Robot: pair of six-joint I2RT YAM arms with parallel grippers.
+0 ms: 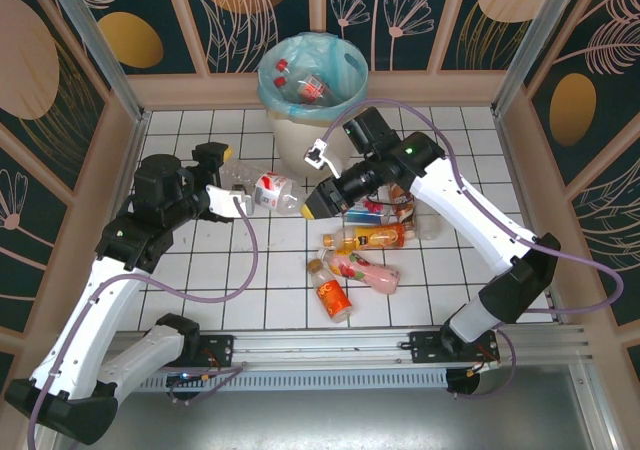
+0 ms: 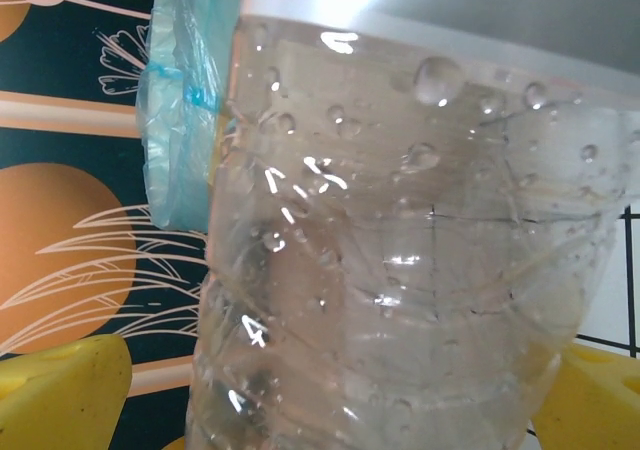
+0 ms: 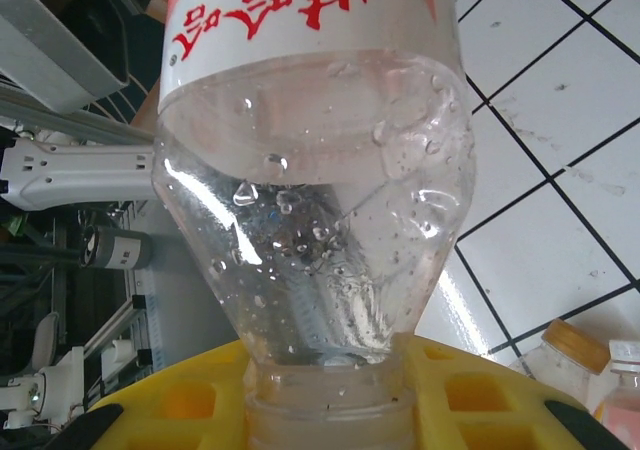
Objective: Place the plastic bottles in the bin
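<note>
Clear bottle [image 1: 268, 192], red label, droplets inside, near empty: light, thin-walled, crushable, probably slick. Lies crosswise mid-table, short of the bin [image 1: 288, 135]. Right gripper [image 3: 325, 395] clamped on the stiff neck, the best hold. Left gripper [image 2: 325, 395] spread wide astride the base; contact unclear.

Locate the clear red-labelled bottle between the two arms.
Top view: the bottle is held sideways left of centre, just in front of the bin, its neck clamped in the right gripper and its base between the open fingers of the left gripper.
</note>
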